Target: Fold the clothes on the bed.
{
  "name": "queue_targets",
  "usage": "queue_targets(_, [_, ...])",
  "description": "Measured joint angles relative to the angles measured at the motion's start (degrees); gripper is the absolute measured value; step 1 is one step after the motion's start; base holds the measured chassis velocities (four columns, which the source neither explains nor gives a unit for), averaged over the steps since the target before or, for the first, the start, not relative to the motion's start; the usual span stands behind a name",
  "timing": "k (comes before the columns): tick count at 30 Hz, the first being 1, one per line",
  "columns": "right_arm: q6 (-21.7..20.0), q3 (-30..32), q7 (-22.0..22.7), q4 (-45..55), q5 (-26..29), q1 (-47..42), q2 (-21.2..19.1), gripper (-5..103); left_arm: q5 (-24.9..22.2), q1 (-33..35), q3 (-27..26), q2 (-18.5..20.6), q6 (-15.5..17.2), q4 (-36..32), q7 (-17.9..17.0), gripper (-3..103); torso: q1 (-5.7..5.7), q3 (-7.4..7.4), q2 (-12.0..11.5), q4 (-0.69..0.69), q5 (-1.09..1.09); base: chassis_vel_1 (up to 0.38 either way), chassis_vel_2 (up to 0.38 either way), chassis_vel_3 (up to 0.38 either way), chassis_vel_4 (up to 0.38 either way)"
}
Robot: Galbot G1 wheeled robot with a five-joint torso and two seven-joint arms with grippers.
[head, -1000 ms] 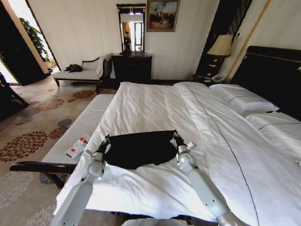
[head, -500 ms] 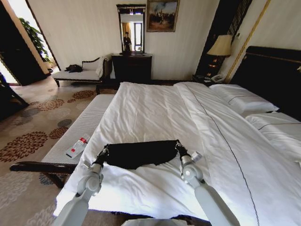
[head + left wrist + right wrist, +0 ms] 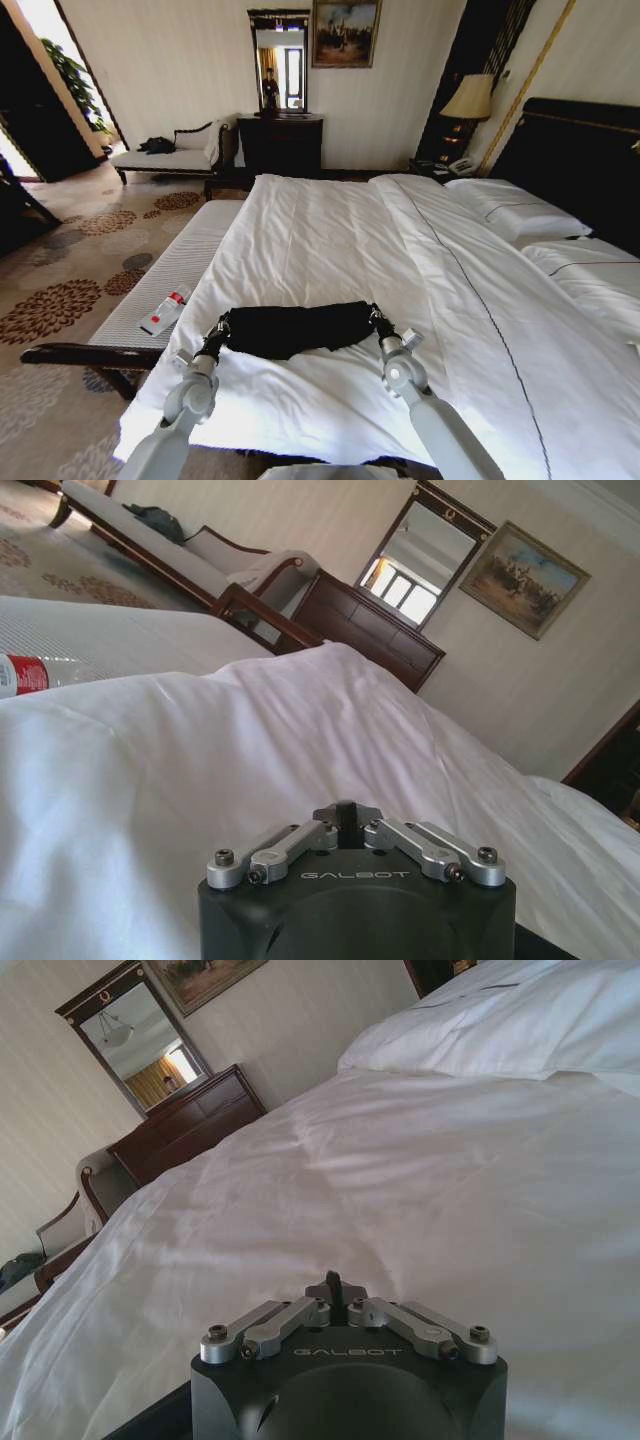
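Observation:
The clothes [image 3: 295, 328], a black T-shirt, lie as a narrow doubled band across the near part of the bed [image 3: 330, 240] on its white duvet. My left gripper [image 3: 222, 327] is shut on the band's left end. My right gripper [image 3: 376, 318] is shut on its right end. In the left wrist view the left gripper [image 3: 340, 814] has its fingers drawn together above the duvet, with a strip of black cloth [image 3: 545, 946] beside its body. In the right wrist view the right gripper [image 3: 335, 1287] looks the same, with black cloth [image 3: 150, 1422] at its side.
A white-cushioned bench [image 3: 175, 265] runs along the bed's left side with a bottle [image 3: 165, 310] on it. Pillows [image 3: 520, 215] and the dark headboard [image 3: 585, 160] are at the right. A chaise [image 3: 170, 155], a dresser [image 3: 280, 140] and a lamp [image 3: 470, 97] stand by the far wall.
Both grippers have drawn back toward me, carrying the shirt's far edge over its near part. The shirt has gone from a broad shape to a narrow band.

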Motion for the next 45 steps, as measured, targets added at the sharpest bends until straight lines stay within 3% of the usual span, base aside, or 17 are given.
queue_targets(3, [0.2,0.7,0.1,2.5,-0.6,-1.1,-0.2,14,1.0,1.0,-0.2,-0.2,-0.9,-2.2,-0.8,21,0.00,0.00,0.0,-0.01,-0.01,0.000,0.000,0.000,0.000])
queue_targets(8, [0.4,3.2,0.7,10.3,-0.2,-4.2,-1.0,30,2.4,4.6,-3.3,0.5,-2.2,-9.5,-0.9,37,0.00,0.00,0.0,0.00,0.00,0.000,0.000,0.000,0.000])
queue_targets(9, [0.4,3.7,0.9,12.1,0.4,-4.7,-1.4,35,2.4,5.0,-4.1,0.8,-2.1,-11.1,-1.1,37,0.00,0.00,0.0,0.00,0.00,0.000,0.000,0.000,0.000])
queue_targets(10, [-0.3,4.0,1.7,15.0,1.9,-4.5,-2.4,41,2.2,5.1,-5.6,1.7,-0.4,-14.2,-2.1,47,-0.01,-0.01,0.0,-0.01,0.00,0.000,0.000,0.000,0.000])
queue_targets(11, [-0.3,4.0,1.7,15.0,1.9,-4.5,-2.4,41,2.2,5.1,-5.6,1.7,-0.4,-14.2,-2.1,47,-0.01,-0.01,0.0,-0.01,0.00,0.000,0.000,0.000,0.000])
queue_targets(13, [-2.7,3.3,4.4,16.3,4.3,-2.1,-3.2,52,2.0,2.8,-6.0,2.9,4.5,-16.4,-4.6,53,-0.02,-0.01,0.0,0.00,-0.02,0.000,0.000,0.000,0.000])
queue_targets(14, [-6.1,1.8,7.8,15.7,6.6,1.4,-3.4,57,2.0,-0.9,-5.1,4.0,10.6,-16.8,-7.9,64,-0.02,-0.01,0.0,-0.02,0.01,0.000,0.000,0.000,0.000])
queue_targets(15, [-6.1,1.8,7.8,15.7,6.6,1.4,-3.4,57,2.0,-0.9,-5.1,4.0,10.6,-16.8,-7.9,64,-0.02,-0.01,0.0,-0.02,0.01,0.000,0.000,0.000,0.000])
queue_targets(16, [-8.0,0.8,9.5,14.7,8.0,3.4,-3.5,62,2.2,-2.8,-4.3,4.4,13.3,-16.4,-9.3,64,-0.01,-0.01,0.0,0.00,-0.02,0.000,0.000,0.000,0.000])
queue_targets(18, [-12.8,-1.9,13.3,11.7,10.8,7.5,-3.3,68,3.6,-6.2,-2.5,5.6,17.7,-14.4,-11.4,75,0.02,0.01,0.0,-0.01,0.01,0.000,0.000,0.000,0.000])
queue_targets(19, [-12.8,-1.9,13.3,11.7,10.8,7.5,-3.3,68,3.6,-6.2,-2.5,5.6,17.7,-14.4,-11.4,75,0.02,0.01,0.0,-0.01,0.01,0.000,0.000,0.000,0.000])
queue_targets(23, [-21.4,-8.4,19.2,4.7,12.1,13.7,-4.4,89,7.3,-11.2,2.4,7.7,24.6,-9.3,-13.9,91,0.02,0.01,0.0,0.01,0.00,0.000,0.000,0.000,0.000])
queue_targets(24, [-21.4,-8.4,19.2,4.7,12.1,13.7,-4.4,89,7.3,-11.2,2.4,7.7,24.6,-9.3,-13.9,91,0.02,0.01,0.0,0.01,0.00,0.000,0.000,0.000,0.000])
queue_targets(26, [-24.6,-11.1,21.2,2.4,12.2,15.8,-5.2,94,8.3,-12.8,5.0,8.8,28.0,-8.1,-14.8,98,0.00,0.01,0.0,-0.01,-0.02,0.000,0.000,0.000,0.000])
queue_targets(32, [-30.1,-16.0,27.9,0.1,15.0,19.1,-6.8,100,8.4,-13.0,11.3,13.8,38.1,-9.4,-16.4,100,0.01,0.01,0.0,0.00,0.01,0.000,0.000,0.000,0.000])
queue_targets(39, [-31.9,-18.7,30.4,1.2,15.8,18.9,-10.8,100,6.7,-12.4,14.2,18.7,41.6,-10.4,-18.9,100,0.00,-0.01,0.0,-0.01,-0.01,0.000,0.000,0.000,0.000])
queue_targets(45, [-32.0,-18.5,31.9,5.9,16.3,16.6,-13.4,100,0.5,-9.3,12.7,23.4,44.2,-15.2,-21.7,100,0.00,0.00,0.0,-0.01,0.01,0.000,0.000,0.000,0.000])
